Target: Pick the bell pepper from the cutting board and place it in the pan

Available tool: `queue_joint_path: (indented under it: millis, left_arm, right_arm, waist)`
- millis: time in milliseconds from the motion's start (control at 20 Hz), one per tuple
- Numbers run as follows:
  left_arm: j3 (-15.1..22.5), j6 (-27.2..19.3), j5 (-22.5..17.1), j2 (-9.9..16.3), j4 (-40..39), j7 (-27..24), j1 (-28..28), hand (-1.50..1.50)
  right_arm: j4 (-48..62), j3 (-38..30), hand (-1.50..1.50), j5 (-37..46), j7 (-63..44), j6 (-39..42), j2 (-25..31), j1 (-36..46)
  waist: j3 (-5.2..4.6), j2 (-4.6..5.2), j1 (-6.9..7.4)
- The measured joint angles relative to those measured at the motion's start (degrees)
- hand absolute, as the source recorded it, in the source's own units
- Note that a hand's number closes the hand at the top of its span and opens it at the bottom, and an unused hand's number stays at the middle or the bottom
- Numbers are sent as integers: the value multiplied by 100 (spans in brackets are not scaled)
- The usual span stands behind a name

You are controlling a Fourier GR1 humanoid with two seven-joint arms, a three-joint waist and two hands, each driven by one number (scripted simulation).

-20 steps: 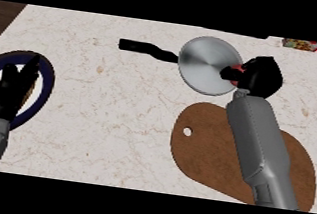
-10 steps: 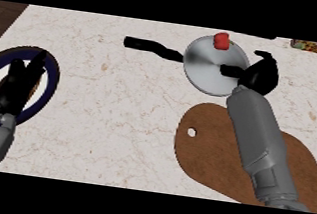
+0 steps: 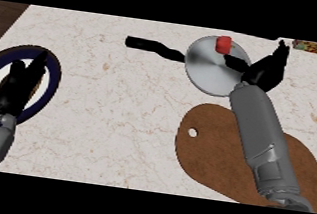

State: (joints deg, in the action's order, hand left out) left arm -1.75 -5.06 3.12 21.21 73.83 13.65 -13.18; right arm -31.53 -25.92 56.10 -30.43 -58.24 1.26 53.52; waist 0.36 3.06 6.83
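The robot's right hand [image 3: 263, 70] hangs at the right rim of the silver pan [image 3: 211, 68], fingers spread apart and holding nothing. The red bell pepper [image 3: 223, 44] sits inside the pan near its far edge, clear of the hand. The pan's black handle [image 3: 153, 48] points left across the pale marbled counter [image 3: 117, 108]. Beneath the right forearm lies the brown cutting board [image 3: 214, 157], a small hole near its left edge. At the left, the robot's left hand [image 3: 19, 85] rests with straight fingers over a dark blue-rimmed plate [image 3: 52, 77]. A colourful box [image 3: 314, 47] stands at the far right corner; its printing cannot be read.
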Motion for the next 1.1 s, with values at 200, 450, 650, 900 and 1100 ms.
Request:
queue_joint_path:
  millis: [200, 450, 650, 900, 1100]
  left_arm:
    - [-44, -13, 0, 3, -76, -20, -19, 0]
    - [-123, 25, -22, 57, -97, -59, 157, 0]
    - [-236, 23, -37, 110, -167, -54, 235, 0]
    - [-397, 33, -72, 165, -230, -181, 443, 0]
    - [-413, -65, -19, 123, -208, -59, 494, 0]
  right_arm:
    - [66, -196, -150, -182, 377, -516, -28, 86]
    - [201, -429, -150, -425, 669, -1079, -48, 112]
    - [178, -278, -150, -813, 850, -1474, -75, -74]
    - [-375, 563, -150, -1443, 855, -1778, -92, -730]
    - [-1197, 1459, -150, -1829, 668, -1853, -102, -1558]
  waist:
    - [-8, -31, -61]
    - [-18, -125, -198]
    - [-23, -216, -362]
    - [-32, -329, -563]
    - [-37, -397, -717]
